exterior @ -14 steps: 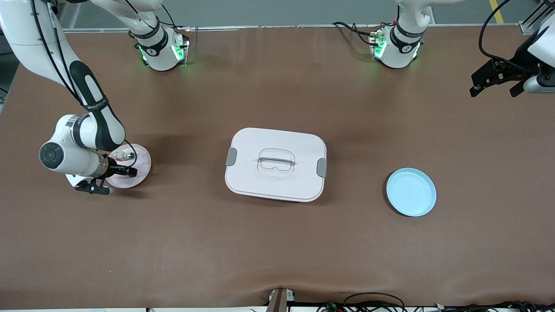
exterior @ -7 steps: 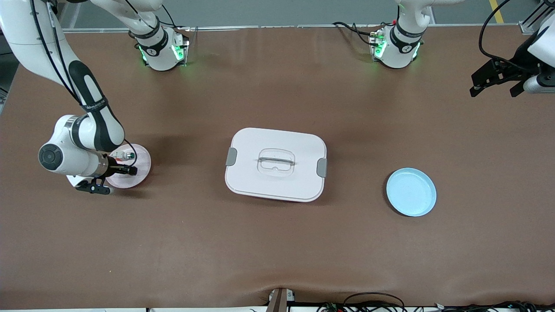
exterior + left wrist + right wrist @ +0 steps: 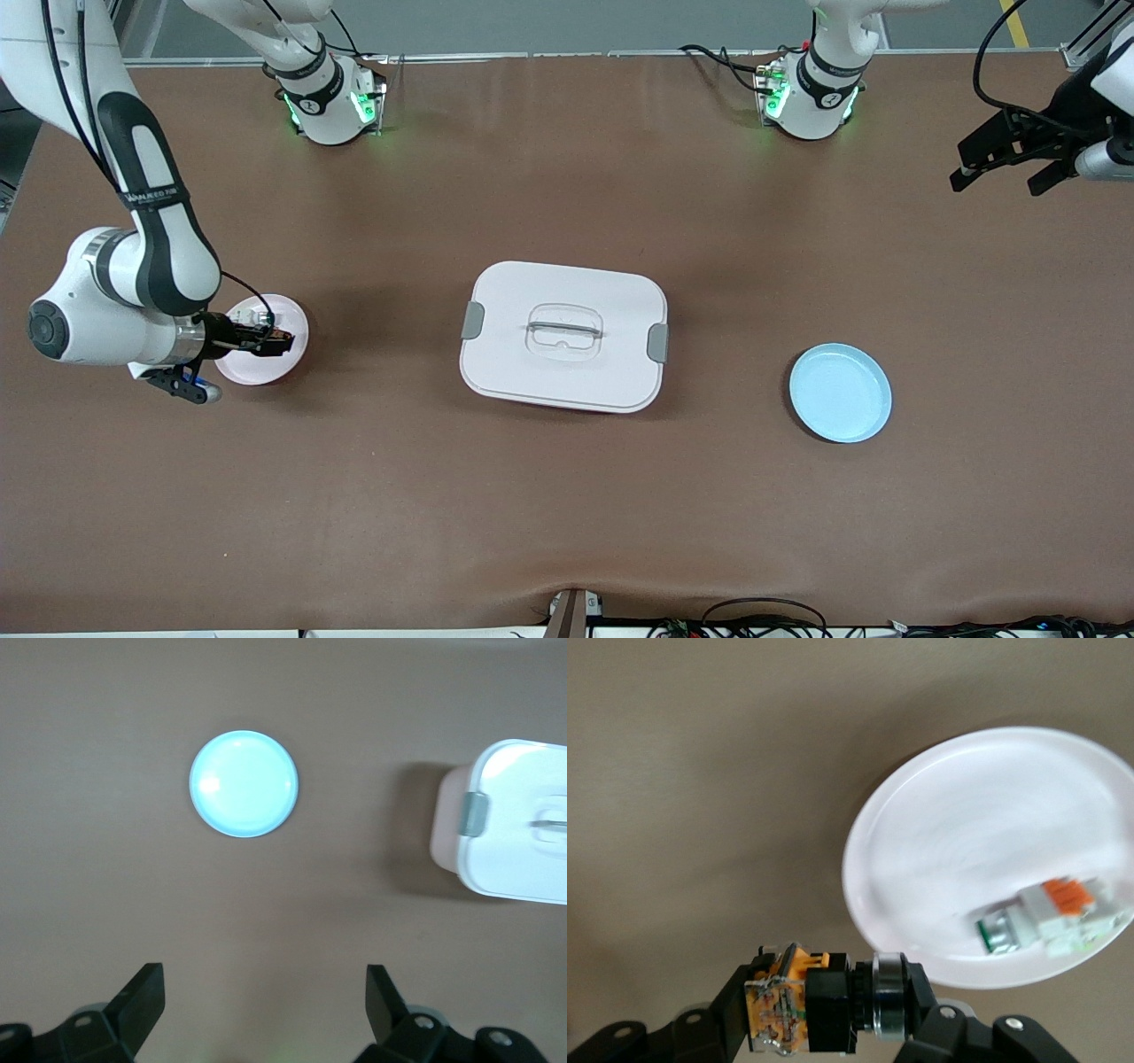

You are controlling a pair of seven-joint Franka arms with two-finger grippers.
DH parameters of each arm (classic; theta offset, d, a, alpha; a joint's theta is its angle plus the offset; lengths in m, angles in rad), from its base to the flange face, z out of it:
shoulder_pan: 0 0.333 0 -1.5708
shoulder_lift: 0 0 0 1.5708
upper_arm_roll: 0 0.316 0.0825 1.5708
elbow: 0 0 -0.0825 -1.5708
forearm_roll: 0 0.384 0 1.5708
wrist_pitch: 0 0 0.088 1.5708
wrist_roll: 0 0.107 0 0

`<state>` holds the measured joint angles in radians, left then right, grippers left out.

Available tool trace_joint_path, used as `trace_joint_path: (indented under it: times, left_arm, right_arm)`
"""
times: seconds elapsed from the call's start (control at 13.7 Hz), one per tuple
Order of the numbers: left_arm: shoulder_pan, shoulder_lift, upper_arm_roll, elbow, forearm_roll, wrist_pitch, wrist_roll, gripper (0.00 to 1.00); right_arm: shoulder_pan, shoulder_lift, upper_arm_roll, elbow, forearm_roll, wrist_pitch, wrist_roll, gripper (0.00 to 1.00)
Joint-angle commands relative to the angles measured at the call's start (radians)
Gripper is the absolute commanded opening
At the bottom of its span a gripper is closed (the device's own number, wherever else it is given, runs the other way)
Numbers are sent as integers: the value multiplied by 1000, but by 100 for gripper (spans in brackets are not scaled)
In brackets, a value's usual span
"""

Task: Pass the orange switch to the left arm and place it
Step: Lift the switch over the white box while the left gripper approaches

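Observation:
The orange switch (image 3: 819, 1005), black with an orange end and a silver ring, is gripped between the fingers of my right gripper (image 3: 824, 1010). In the front view the right gripper (image 3: 266, 339) holds the switch (image 3: 282, 338) just above the pink plate (image 3: 257, 370) at the right arm's end of the table. The white box (image 3: 563, 335) sits at the table's middle, lid on, grey clips on its short sides. My left gripper (image 3: 997, 184) is open and empty, high over the left arm's end of the table; its view shows the jaws wide apart (image 3: 263, 1005).
A white-and-clear part with a green cap (image 3: 1045, 917) lies on the pink plate (image 3: 983, 833). A light blue plate (image 3: 840, 392) lies between the box and the left arm's end, also in the left wrist view (image 3: 244, 784) beside the box (image 3: 518, 824).
The right arm has risen, lifting the switch off the pink plate. The left gripper has shifted slightly.

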<state>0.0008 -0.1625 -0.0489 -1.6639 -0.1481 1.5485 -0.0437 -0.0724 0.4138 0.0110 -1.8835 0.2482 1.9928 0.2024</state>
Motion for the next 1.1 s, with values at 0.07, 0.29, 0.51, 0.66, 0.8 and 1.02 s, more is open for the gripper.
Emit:
trace_joint_path:
  times: [0.07, 0.29, 0.51, 0.66, 0.8, 1.02]
  left_arm:
    - [1, -6, 3, 36, -132, -42, -2, 100]
    - [-1, -5, 3, 35, -249, -42, 2, 100]
    - [-7, 15, -2, 35, -326, -41, 7, 100]
    - [-5, 35, -2, 35, -381, -39, 8, 100]
    - [-4, 55, -2, 35, -421, -36, 8, 100]
    - [-10, 80, -2, 35, -481, -25, 8, 100]
  right_arm:
    - [106, -32, -2, 41, 120, -60, 217, 0]
    - [180, -29, -2, 110, 192, -80, 392, 0]
    - [252, -21, -3, 182, 238, -77, 559, 0]
    - [296, -14, -3, 240, 302, -69, 650, 0]
    - [333, 11, -5, 294, 357, -62, 739, 0]
    - [403, 37, -5, 357, 381, -8, 895, 0]
